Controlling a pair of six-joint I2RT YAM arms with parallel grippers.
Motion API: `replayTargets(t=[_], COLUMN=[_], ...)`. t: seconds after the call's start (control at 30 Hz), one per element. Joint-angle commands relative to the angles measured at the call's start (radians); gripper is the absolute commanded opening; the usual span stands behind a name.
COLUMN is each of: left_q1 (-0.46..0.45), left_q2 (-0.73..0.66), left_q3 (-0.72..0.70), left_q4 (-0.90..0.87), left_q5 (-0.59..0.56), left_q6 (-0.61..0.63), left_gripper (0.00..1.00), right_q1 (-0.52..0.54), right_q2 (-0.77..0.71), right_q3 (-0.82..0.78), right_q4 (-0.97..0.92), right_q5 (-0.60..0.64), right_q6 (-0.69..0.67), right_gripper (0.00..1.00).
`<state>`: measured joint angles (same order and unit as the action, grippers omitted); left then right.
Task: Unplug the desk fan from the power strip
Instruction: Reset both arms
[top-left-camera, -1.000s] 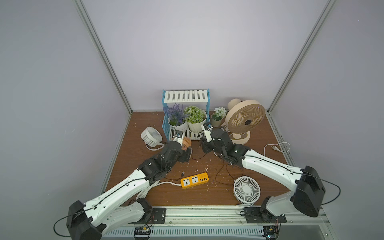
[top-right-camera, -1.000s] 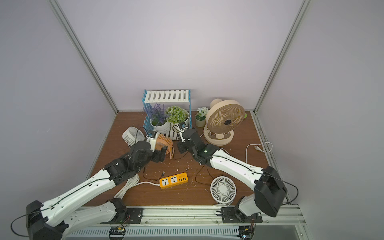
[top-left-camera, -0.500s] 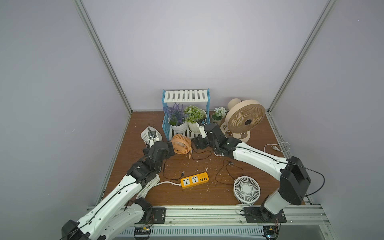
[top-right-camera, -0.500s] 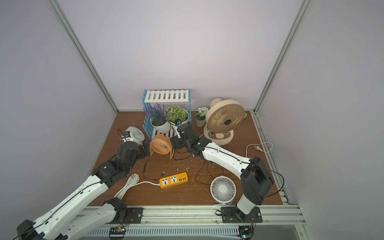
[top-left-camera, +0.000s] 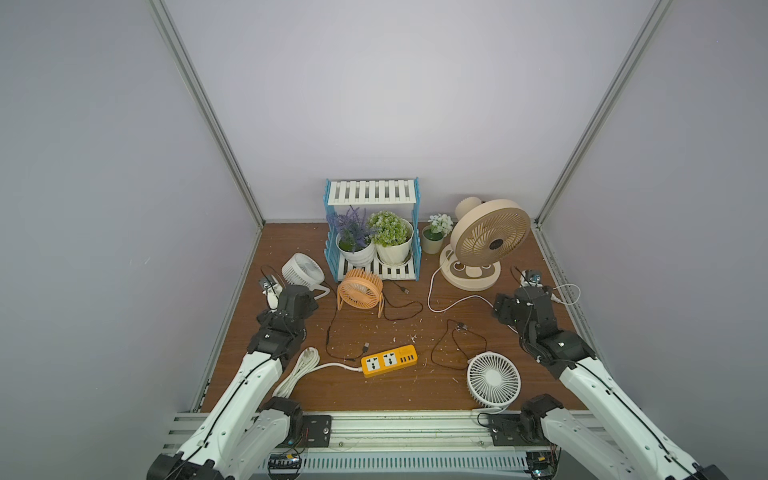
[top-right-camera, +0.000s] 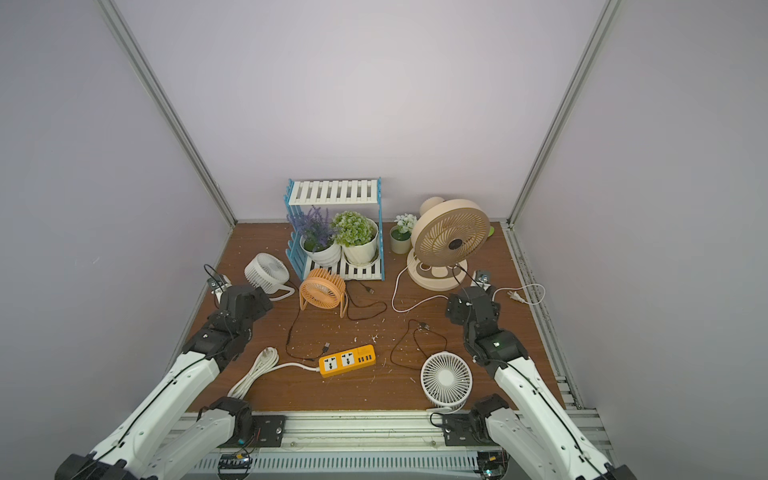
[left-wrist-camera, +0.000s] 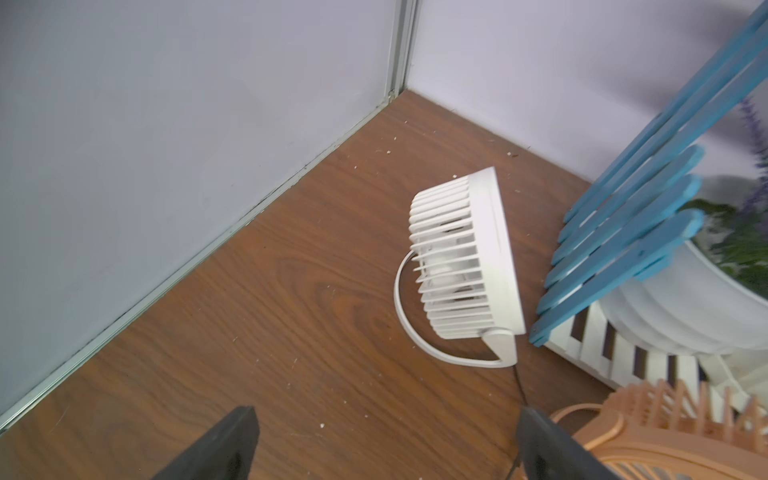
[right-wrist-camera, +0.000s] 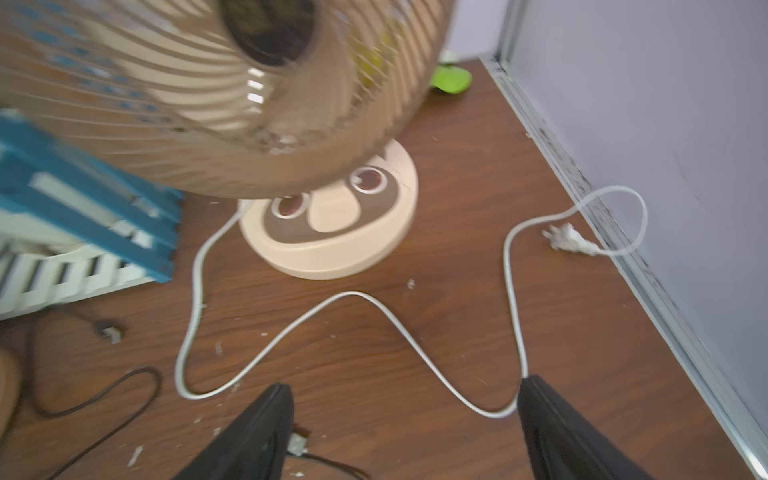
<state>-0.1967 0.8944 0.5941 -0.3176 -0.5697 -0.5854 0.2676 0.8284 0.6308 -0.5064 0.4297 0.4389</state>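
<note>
Black left gripper (left-wrist-camera: 385, 415), right gripper (right-wrist-camera: 405, 384) agape

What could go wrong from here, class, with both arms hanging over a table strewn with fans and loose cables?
1. The open right hand sits over the white cord; moving off could snag it and tug the beige fan.
2. The open left hand is close beside the orange fan; a swing might tip it.
3. Black cables lie loose by the power strip and could catch on an arm.
</note>
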Motion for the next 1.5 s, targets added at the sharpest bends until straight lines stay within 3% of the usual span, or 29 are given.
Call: replayTargets(t=[0.0,0.13,0.27,0.33,0.37,0.47,0.57,0.63,0.73,0.77,0.83,0.87,0.9,1.13,1.47], left_q1=[0.011,0.030,0.036,0.036,0.036,0.036,0.036,0.036,0.037,0.037,0.066,0.122,0.149,0.134,0.157], left_q2=[0.026,0.112,0.235,0.278,0.298,0.366,0.422,0.479,0.542,0.570,0.615,0.620,0.663,0.668,0.669], left_q3=[-0.017,-0.067,-0.073,-0.100,-0.116,-0.149,-0.159,-0.167,-0.158,-0.166,-0.210,-0.249,-0.287,-0.261,-0.233], left_q4=[0.081,0.369,0.509,0.595,0.650,0.774,0.830,0.903,0.997,1.043,1.152,1.206,1.360,1.290,1.235], left_q5=[-0.102,-0.099,-0.024,0.019,0.049,0.117,0.183,0.233,0.290,0.300,0.294,0.366,0.367,0.341,0.438], left_q6=[0.032,0.243,0.379,0.414,0.430,0.463,0.492,0.534,0.607,0.612,0.564,0.521,0.495,0.514,0.516], left_gripper=[1.00,1.00,1.00,1.00,1.00,1.00,1.00,1.00,1.00,1.00,1.00,0.99,0.99,0.99,0.99], right_q1=[-0.095,-0.108,-0.114,-0.155,-0.195,-0.281,-0.270,-0.265,-0.256,-0.250,-0.249,-0.246,-0.243,-0.243,-0.242], right_q2=[0.089,0.246,0.418,0.477,0.497,0.571,0.598,0.721,0.680,0.730,0.696,0.693,0.714,0.709,0.712], right_q3=[-0.040,-0.155,-0.117,-0.163,-0.154,-0.258,-0.322,-0.367,-0.297,-0.300,-0.284,-0.267,-0.273,-0.274,-0.274], right_q4=[0.111,0.634,0.874,1.031,1.011,1.284,1.430,1.678,1.430,1.529,1.424,1.399,1.448,1.439,1.442], right_q5=[0.052,0.075,0.029,-0.036,-0.089,-0.227,-0.331,-0.333,-0.334,-0.336,-0.334,-0.323,-0.321,-0.321,-0.318], right_q6=[0.013,-0.271,-0.488,-0.504,-0.462,-0.348,-0.408,-0.407,-0.431,-0.432,-0.434,-0.438,-0.438,-0.437,-0.438], right_gripper=[0.88,0.87,0.89,0.91,0.90,0.89,0.89,0.94,0.95,0.96,0.98,0.99,0.99,0.99,0.99])
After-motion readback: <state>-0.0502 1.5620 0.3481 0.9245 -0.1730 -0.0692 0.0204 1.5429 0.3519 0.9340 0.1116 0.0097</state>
